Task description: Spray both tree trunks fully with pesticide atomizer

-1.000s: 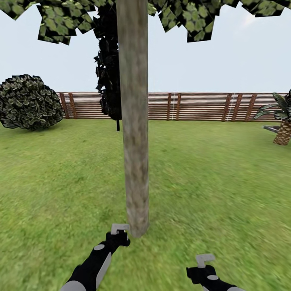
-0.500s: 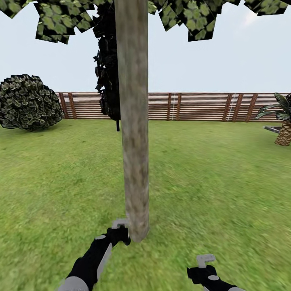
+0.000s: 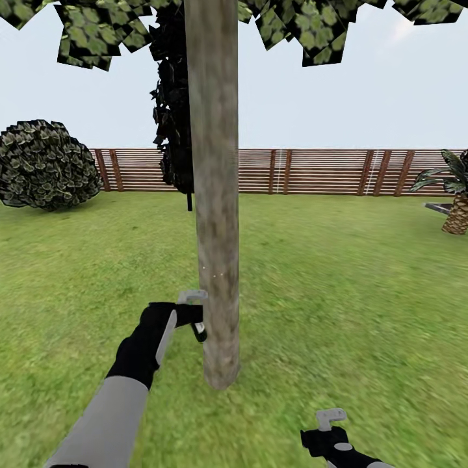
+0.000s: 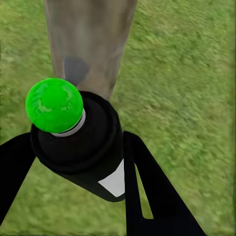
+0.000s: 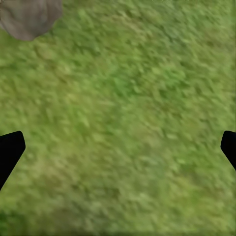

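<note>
A thick grey-brown tree trunk point(image 3: 218, 221) rises straight ahead from the lawn, its blocky leaves at the top of the head view. My left gripper point(image 3: 194, 320) is held up against the trunk's left side, shut on the pesticide atomizer point(image 3: 199, 332). In the left wrist view the atomizer point(image 4: 86, 142) is a dark bottle with a white label and a bright green ball on it, gripped between the black fingers point(image 4: 147, 191) and aimed at the trunk point(image 4: 91, 44). A few white specks point(image 3: 214, 273) dot the bark. My right gripper point(image 3: 328, 422) hangs low and open over grass.
A brown slat fence point(image 3: 312, 171) closes the lawn behind. A round bush point(image 3: 45, 166) sits at the left, a dark narrow tree point(image 3: 172, 104) stands behind the trunk, and a low palm point(image 3: 455, 195) grows at the right. The trunk's base point(image 5: 27, 17) is near the right gripper.
My left arm has risen along the trunk with the atomizer, from the trunk's base to about knee height. A few white specks have appeared on the bark. The right arm stayed put.
</note>
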